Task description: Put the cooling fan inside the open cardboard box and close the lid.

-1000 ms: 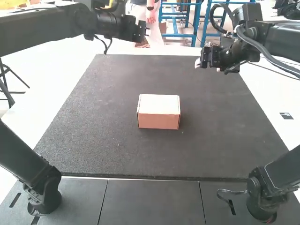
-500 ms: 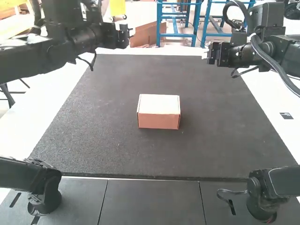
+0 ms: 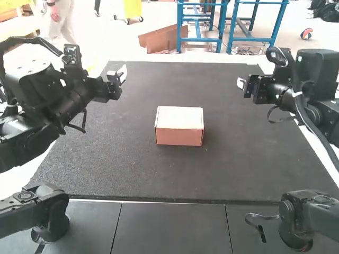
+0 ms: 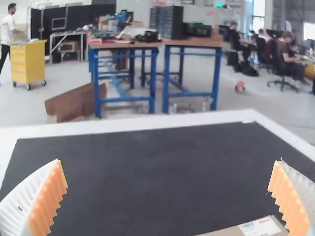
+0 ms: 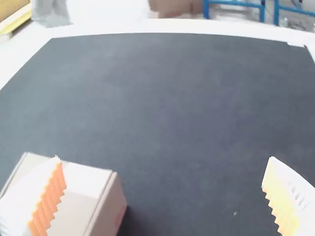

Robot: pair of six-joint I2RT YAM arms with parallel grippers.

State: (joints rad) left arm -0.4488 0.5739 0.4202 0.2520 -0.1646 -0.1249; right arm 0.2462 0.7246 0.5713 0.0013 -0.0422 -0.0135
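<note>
Brown cardboard makes up the box (image 3: 179,125), which sits at the middle of the black mat (image 3: 106,153) with its lid down flat and nothing touching it.

From the box, we see the left gripper (image 3: 116,78) at about ten o'clock in the high view. It is over the mat's far left part and well apart from the box. In the left wrist view its jaws stand wide apart with nothing between them. The ribbed white fingers (image 4: 19,211) show their orange pads (image 4: 48,199) at either side, bare mat lies in the gap, and a corner of the box top just shows near one finger.

The right gripper (image 3: 243,85) is at about two o'clock from the box, over the mat's far right part and also well clear of it. In the right wrist view its jaws too are spread wide and hold nothing. Bare mat lies between the pads, and the box lies beyond one finger, partly hidden by it and not touching it as far as we can tell.

The two grippers face each other across the mat, with the box between them and nearer to us.
</note>
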